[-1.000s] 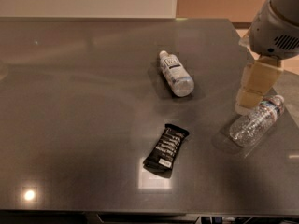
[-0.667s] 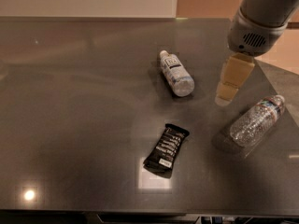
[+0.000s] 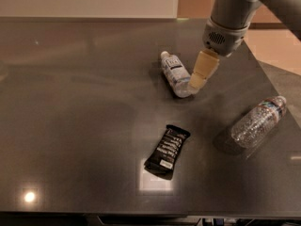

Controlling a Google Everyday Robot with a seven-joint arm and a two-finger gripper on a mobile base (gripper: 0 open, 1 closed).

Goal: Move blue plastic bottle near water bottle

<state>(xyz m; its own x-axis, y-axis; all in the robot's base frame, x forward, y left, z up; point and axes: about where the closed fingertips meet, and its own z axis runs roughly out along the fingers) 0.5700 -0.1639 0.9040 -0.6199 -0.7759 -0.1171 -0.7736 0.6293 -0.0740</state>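
Observation:
The blue plastic bottle (image 3: 174, 73) lies on its side on the dark table, white cap pointing to the far left, white and dark-blue label up. The gripper (image 3: 198, 81) hangs from the grey arm at the top right and its tan fingers (image 3: 201, 69) reach down right at the bottle's near, bottom end. The water bottle (image 3: 257, 122), clear and ribbed with a light cap, lies on its side near the right edge of the table, well apart from the blue bottle and the gripper.
A black snack bar wrapper (image 3: 167, 151) lies in the middle front of the grey table (image 3: 70, 102). The table's right edge runs diagonally just past the water bottle. A wall and tan floor lie behind.
The gripper has moved left, away from the water bottle and over to the bottom end of the blue plastic bottle. The bottles and the wrapper have not moved.

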